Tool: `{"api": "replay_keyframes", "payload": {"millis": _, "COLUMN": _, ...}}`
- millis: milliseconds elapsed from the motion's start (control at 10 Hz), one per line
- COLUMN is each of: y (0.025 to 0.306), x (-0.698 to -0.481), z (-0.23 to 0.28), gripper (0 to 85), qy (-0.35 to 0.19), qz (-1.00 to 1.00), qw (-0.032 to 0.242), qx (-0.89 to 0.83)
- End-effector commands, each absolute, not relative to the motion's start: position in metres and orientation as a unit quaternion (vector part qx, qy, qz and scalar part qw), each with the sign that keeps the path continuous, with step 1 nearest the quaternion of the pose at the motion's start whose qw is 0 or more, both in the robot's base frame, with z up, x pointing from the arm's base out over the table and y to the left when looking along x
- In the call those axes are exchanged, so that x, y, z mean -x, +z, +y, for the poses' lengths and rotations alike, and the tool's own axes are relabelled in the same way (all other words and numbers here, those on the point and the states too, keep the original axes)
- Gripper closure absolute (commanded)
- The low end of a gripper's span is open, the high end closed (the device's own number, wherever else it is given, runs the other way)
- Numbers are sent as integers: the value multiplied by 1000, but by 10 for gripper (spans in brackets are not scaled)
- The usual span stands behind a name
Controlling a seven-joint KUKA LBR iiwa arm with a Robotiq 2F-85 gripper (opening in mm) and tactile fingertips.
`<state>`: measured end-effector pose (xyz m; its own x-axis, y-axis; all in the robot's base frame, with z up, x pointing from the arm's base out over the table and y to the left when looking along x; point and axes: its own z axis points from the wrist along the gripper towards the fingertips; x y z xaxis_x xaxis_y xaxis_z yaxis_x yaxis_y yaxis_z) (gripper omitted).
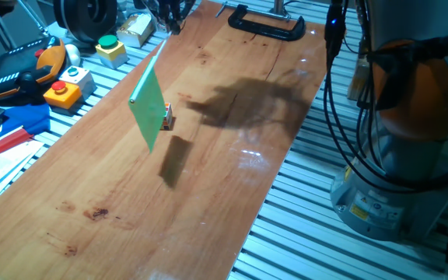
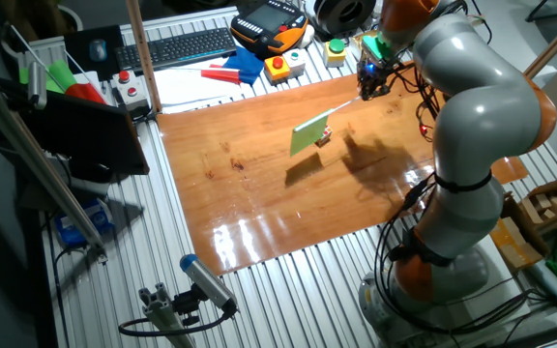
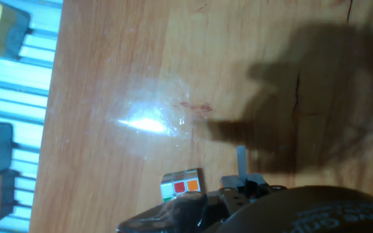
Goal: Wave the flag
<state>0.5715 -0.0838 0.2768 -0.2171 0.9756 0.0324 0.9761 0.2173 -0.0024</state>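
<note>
Gripper (image 2: pixel 367 85) closed on the stick of the flag (image 1: pixel 148 105), held above the table (image 1: pixel 208 194); swing it clear of the cube (image 1: pixel 167 117).

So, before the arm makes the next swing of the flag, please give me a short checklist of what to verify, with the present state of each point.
1. The flag is off the table, its shadow below it: ok.
2. The gripper is shut on the stick: cannot tell, the fingers are too small and dark.
3. The green sheet is flat, not folded: ok.
4. The puzzle cube is out of the swing path: not ok, it sits close beside the sheet.
5. The black clamp is away from the flag: ok.
</note>
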Motion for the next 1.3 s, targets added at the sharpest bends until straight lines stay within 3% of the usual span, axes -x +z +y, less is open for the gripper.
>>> {"api": "replay_keyframes", "payload": {"millis": 0, "y": 278, "x": -570, "z": -85, "gripper": 843, "qy": -5, "qz": -814, "qw": 14, "qx": 580}}
{"api": "replay_keyframes", "payload": {"millis": 400, "y": 285, "x": -566, "z": -90, "gripper": 843, "qy": 19, "qz": -935, "qw": 43, "qx": 351}}
{"api": "replay_keyframes", "payload": {"millis": 800, "y": 286, "x": -566, "z": -91, "gripper": 843, "qy": 47, "qz": -987, "qw": 44, "qx": 144}}
{"api": "replay_keyframes", "payload": {"millis": 1200, "y": 287, "x": -565, "z": -90, "gripper": 843, "qy": 34, "qz": -999, "qw": 38, "qx": 11}}
